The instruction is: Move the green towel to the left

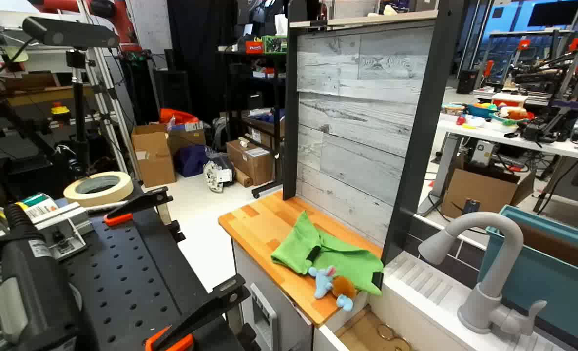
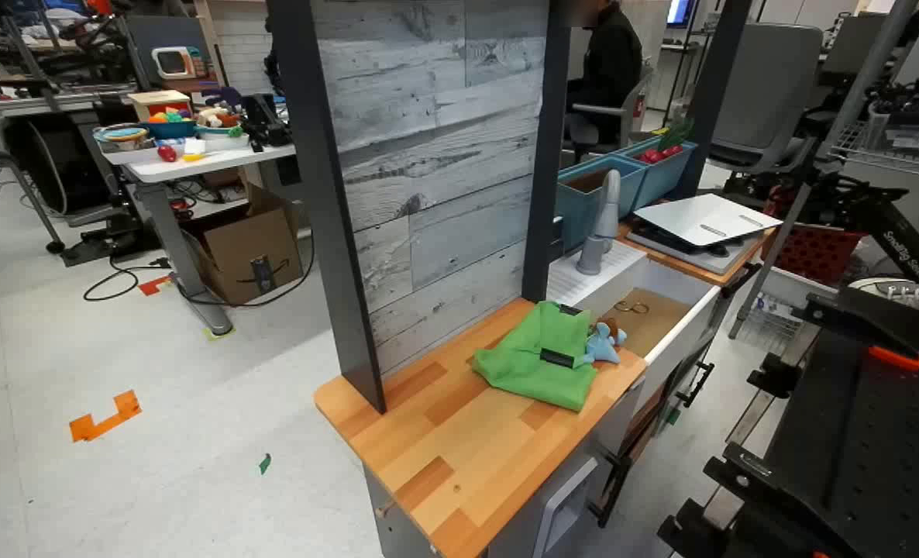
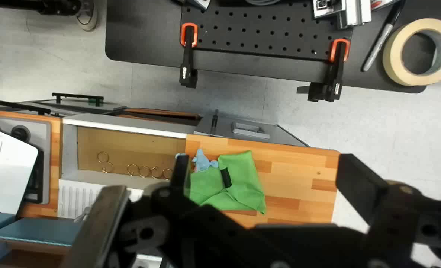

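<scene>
The green towel (image 1: 340, 253) lies folded and rumpled on the wooden countertop (image 1: 255, 226), with black strips on it. It also shows in an exterior view (image 2: 525, 376) and in the wrist view (image 3: 244, 180). It rests at the sink end of the counter, with bare wood beside it. My gripper (image 3: 263, 163) is open and empty in the wrist view, high above the counter. One finger overlaps the towel's sink-side edge in that view; the other is beyond the counter's far end. The gripper is out of view in both exterior views.
A small blue and brown plush toy (image 1: 323, 282) touches the towel's edge. A grey plank wall (image 2: 444, 178) rises along the counter's back. The sink (image 3: 112, 139) with wire rings and a grey faucet (image 1: 493, 273) adjoin. A black table (image 3: 150, 41) with clamps stands opposite.
</scene>
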`<state>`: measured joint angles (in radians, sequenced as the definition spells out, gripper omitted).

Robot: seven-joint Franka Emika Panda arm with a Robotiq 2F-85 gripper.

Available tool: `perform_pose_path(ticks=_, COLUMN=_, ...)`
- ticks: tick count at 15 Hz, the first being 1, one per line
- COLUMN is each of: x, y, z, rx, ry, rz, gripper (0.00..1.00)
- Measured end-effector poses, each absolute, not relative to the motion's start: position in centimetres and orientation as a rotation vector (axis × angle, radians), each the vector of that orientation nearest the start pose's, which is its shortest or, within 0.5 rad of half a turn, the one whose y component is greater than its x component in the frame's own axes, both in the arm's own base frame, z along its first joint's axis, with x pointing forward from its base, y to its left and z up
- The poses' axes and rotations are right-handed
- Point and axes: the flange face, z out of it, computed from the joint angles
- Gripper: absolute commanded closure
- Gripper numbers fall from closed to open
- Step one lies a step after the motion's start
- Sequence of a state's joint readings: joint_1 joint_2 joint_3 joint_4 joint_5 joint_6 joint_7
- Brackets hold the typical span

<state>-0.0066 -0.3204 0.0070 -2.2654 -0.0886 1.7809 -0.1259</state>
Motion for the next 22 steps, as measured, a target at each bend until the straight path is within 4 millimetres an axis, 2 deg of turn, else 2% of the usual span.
perform_pose_path(ticks=10, x=43.6, y=-0.7, z=47.6, rx=-3.198, ry=-0.242, rz=0.271, gripper=0.00)
perform_pose_path(ticks=13, x=44.1, y=-0.7, z=46.9, rx=-3.204, ry=-0.210, rz=0.254, gripper=0.00)
perform_pose_path(ticks=15, x=45.4, y=-0.7, z=45.2, rx=-3.214, ry=-0.189, rz=0.223, gripper=0.00)
perform_pose_path(ticks=17, x=47.3, y=-0.8, z=42.6, rx=-3.239, ry=-0.182, rz=0.185, gripper=0.00)
perform_pose_path(ticks=22, x=51.7, y=-0.5, z=34.0, rx=-3.323, ry=-0.183, rz=-0.008, gripper=0.00)
